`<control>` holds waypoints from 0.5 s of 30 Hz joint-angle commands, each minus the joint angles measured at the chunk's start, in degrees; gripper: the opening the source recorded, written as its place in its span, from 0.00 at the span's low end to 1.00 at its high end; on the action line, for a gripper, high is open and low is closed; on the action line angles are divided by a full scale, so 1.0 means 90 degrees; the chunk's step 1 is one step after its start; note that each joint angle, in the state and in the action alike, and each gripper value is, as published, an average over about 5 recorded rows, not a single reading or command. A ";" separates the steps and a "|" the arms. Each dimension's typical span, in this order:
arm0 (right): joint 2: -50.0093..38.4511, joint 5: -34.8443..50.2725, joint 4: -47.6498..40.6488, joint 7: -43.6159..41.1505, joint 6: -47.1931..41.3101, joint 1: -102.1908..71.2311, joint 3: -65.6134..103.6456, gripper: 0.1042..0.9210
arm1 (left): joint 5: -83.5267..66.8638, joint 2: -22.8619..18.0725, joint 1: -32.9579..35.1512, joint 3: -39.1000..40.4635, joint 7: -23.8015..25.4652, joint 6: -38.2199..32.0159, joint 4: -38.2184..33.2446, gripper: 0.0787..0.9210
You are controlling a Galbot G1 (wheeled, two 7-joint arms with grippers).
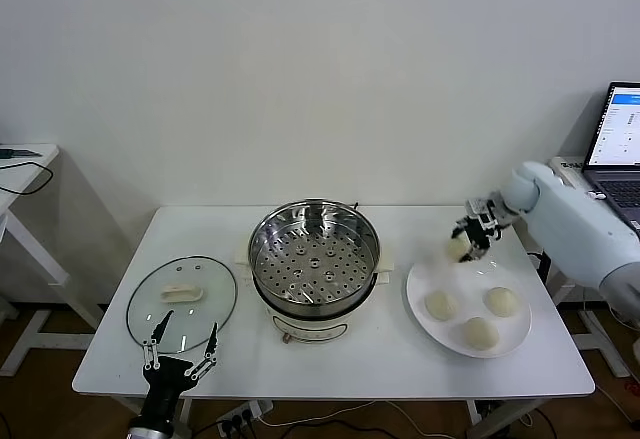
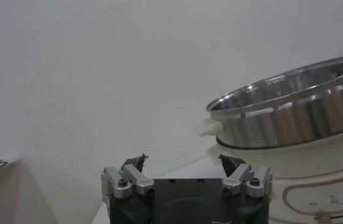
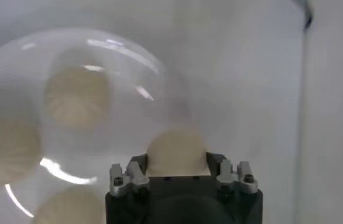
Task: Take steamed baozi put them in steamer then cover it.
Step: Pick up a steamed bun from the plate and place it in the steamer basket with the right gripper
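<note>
Right gripper [image 1: 462, 244] pinches baozi [image 1: 458, 248] above plate [image 1: 420, 284], right of steamer [image 1: 313, 259]. Left gripper [image 1: 180, 346] fingers spread, near glass cover [image 1: 182, 302].

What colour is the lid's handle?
Cream-white, on the clear glass lid; the handle shows best in the head view.

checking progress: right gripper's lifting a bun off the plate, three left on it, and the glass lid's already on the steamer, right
Not quite. In the head view the glass lid lies on the table left of the steamer, which stands uncovered. The right gripper does hold a bun, with three on the plate.
</note>
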 commanded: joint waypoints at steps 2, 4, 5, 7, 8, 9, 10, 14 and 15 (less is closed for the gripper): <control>0.0266 0.0168 0.1390 -0.0126 0.1721 0.1746 -0.1116 0.71 | -0.0004 0.0003 0.0008 0.0027 -0.0006 -0.0011 -0.0030 0.88; 0.0625 0.0109 0.1441 -0.0150 0.2159 0.2093 -0.1258 0.72 | -0.0004 0.0002 0.0017 0.0046 -0.0008 -0.0015 -0.0055 0.88; 0.0815 0.0083 0.1454 -0.0149 0.2332 0.2217 -0.1304 0.72 | -0.0004 0.0000 0.0021 0.0054 -0.0009 -0.0016 -0.0069 0.88; 0.1161 0.0059 0.1466 -0.0135 0.2584 0.2369 -0.1398 0.71 | -0.0005 -0.0001 0.0032 0.0062 -0.0013 -0.0016 -0.0102 0.88; 0.1329 0.0029 0.1466 -0.0121 0.2685 0.2399 -0.1437 0.71 | -0.0005 -0.0002 0.0037 0.0064 -0.0015 -0.0016 -0.0117 0.88; 0.1497 -0.0018 0.1462 -0.0109 0.2781 0.2412 -0.1472 0.71 | -0.0005 -0.0002 0.0042 0.0064 -0.0017 -0.0017 -0.0130 0.88; 0.1645 -0.0078 0.1449 -0.0095 0.2843 0.2380 -0.1502 0.71 | -0.0005 -0.0001 0.0047 0.0062 -0.0019 -0.0018 -0.0142 0.88; 0.2208 -0.0462 0.1317 -0.0004 0.3045 0.2054 -0.1529 0.72 | -0.0006 0.0005 0.0072 0.0054 -0.0032 -0.0032 -0.0173 0.88; 0.2326 -0.0574 0.1268 0.0021 0.3096 0.1950 -0.1519 0.72 | -0.0007 0.0007 0.0080 0.0051 -0.0036 -0.0037 -0.0179 0.88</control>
